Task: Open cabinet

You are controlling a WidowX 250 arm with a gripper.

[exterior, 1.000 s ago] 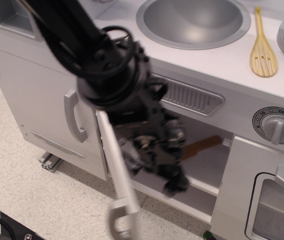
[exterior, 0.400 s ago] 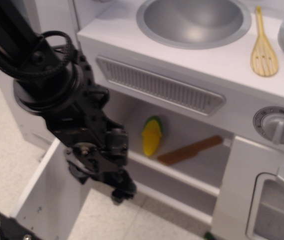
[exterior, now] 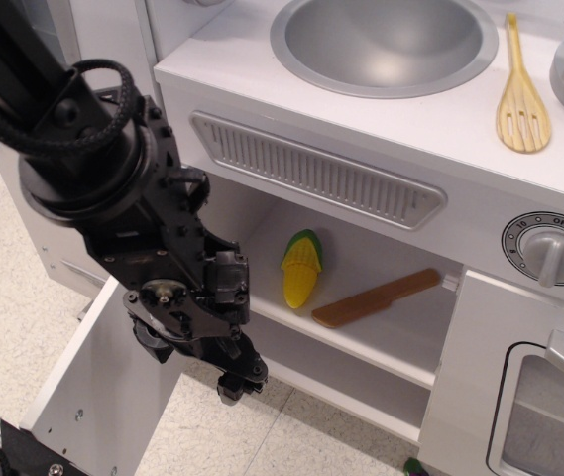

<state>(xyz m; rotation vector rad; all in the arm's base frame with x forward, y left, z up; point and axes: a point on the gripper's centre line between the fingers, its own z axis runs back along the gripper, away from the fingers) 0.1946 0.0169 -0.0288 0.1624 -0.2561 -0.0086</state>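
Observation:
The cabinet stands open. Its door [exterior: 103, 387] is swung wide out to the lower left, white inner face up, and its handle is hidden. The white shelf [exterior: 391, 349] inside holds a yellow toy corn cob [exterior: 299, 270] and a brown wooden knife [exterior: 376, 299]. My black gripper [exterior: 240, 383] hangs in front of the opening's lower left corner, just right of the door panel and below the shelf's front edge. It holds nothing that I can see. Its fingers overlap from this angle, so their gap does not show.
A grey sink bowl [exterior: 386, 40] and a wooden slotted spoon [exterior: 522, 94] are on the counter above. A vent grille [exterior: 316, 169] runs over the opening. A dial knob [exterior: 551, 250] and the windowed oven door [exterior: 534, 397] are at the right. My arm fills the left side.
The door swung from nearly edge-on to wide open at the lower left. My gripper withdrew leftward out of the opening, uncovering the corn and the knife, and has barely moved since.

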